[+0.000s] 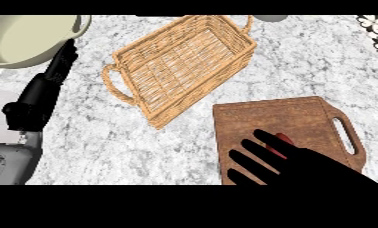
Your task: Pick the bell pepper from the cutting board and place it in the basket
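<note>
wood: cutting board point(295, 122) lies at the lower right of the counter point(96, 132), handle slot toward the right edge, and my right hand comes at it on a slant, from the lower right.
red: bell pepper point(283, 138) is on the board; only a small sliver shows past my fingers, the rest is hidden under the hand.
right hand point(295, 164): over the pepper on the board, fingers spread and stretched toward the upper left. i cannot tell whether the thumb or palm touches the pepper underneath. i judge this to be the reach before closing on it.
wicker: basket point(125, 59) sits up and to the left of the board, apart from it, turned on a slant, open side up with nothing in it. one handle faces lower left, the other upper right. the lift will have to clear its near wall.
left hand point(40, 94): resting at the left edge, fingers straight and pointing up, holding nothing, out of the way.
cream: bowl point(22, 42) in the upper left corner, just beside the left fingertips, no part of the job.
stage: pepper not yet lifted, by my reading.
</note>
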Motion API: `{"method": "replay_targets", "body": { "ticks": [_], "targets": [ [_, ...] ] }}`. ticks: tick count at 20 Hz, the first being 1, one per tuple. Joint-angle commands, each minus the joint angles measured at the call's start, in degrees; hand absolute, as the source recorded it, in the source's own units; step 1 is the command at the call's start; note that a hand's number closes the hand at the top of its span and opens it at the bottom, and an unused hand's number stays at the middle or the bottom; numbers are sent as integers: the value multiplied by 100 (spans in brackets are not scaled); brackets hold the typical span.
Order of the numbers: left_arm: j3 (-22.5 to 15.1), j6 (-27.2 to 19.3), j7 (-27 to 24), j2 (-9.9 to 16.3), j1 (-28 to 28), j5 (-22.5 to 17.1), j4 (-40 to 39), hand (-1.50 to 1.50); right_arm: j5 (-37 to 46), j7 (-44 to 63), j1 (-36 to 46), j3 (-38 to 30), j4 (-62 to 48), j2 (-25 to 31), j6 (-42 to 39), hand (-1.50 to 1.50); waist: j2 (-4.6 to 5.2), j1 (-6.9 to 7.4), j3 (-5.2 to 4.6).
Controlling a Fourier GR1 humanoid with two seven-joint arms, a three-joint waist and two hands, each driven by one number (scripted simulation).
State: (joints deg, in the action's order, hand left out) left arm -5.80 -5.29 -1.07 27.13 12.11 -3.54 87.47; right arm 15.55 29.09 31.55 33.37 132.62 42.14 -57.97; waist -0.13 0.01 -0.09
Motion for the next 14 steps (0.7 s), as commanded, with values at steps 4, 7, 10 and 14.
{"method": "replay_targets", "body": {
  "ticks": [4, 7, 10, 14],
  "targets": [
    [46, 179, 90, -151, -87, 81, 178, 0, 988, -512, 217, 332, -747, -215, -376, -150, 23, 58, 12],
    [220, 284, 270, -85, 227, 34, 27, 0, 1744, -479, 83, 1032, -1270, -585, 28, -150, 32, 71, 13],
    [460, 552, 53, 52, -53, -59, 92, 0, 1830, -957, 44, 686, -1138, -153, -231, -150, 19, 46, 12],
    [62, 121, 335, -423, 10, 501, 220, 0, 2704, -1319, -448, 1154, -1308, -51, 396, -150, 16, 19, 14]
  ]
}}
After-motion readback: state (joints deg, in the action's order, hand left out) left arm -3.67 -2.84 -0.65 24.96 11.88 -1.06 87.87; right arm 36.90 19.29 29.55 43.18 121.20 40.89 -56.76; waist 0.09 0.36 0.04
